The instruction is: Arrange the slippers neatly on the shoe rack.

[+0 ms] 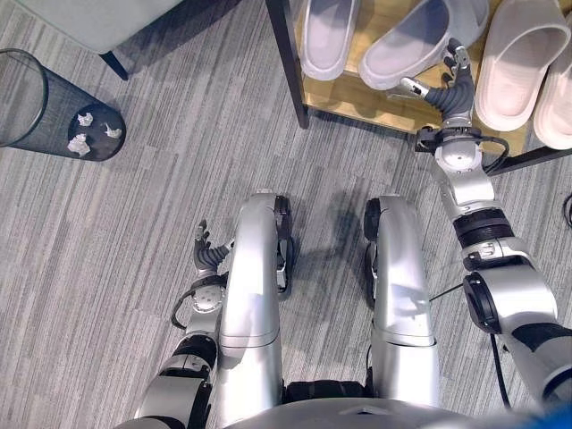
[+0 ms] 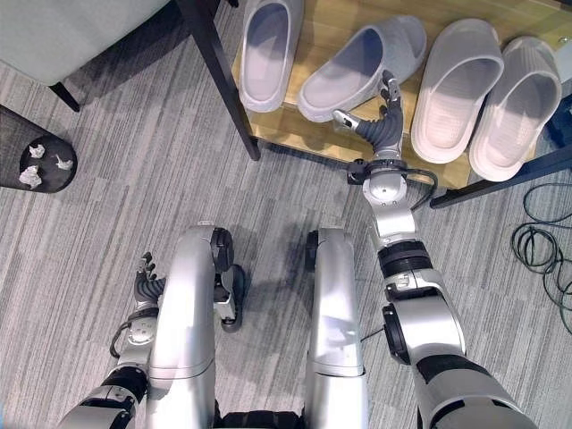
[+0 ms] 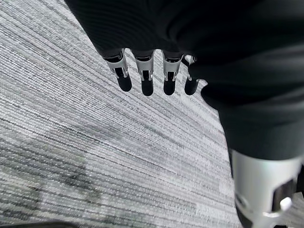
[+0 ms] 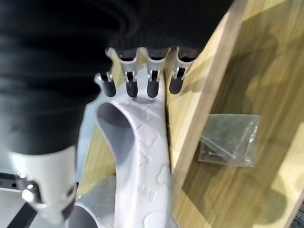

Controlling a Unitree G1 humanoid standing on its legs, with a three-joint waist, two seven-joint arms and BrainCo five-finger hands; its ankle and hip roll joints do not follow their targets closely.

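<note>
Lying skewed, toe rightward, the grey slipper [image 2: 362, 58] meets the right robot hand [image 2: 384, 121].

Grey carpet [image 1: 134, 206] with a fine streaked pattern covers the whole floor, evenly lit, with soft shadows falling near the furniture. At the far left stands a black mesh wastebasket [image 1: 36, 98] with a few crumpled scraps of white paper [image 1: 89, 130] at its bottom, and just beyond it sits a pale grey piece of furniture [image 1: 107, 22] on a dark slanted leg [image 1: 114, 64]. Off to the right, past the dark frame of the wooden shelving, a loose coil of dark green cable [image 2: 541, 250] lies on the carpet, and a small clear plastic bag of hardware [image 4: 230, 140] rests on a lower wooden board [image 4: 247, 190].
</note>
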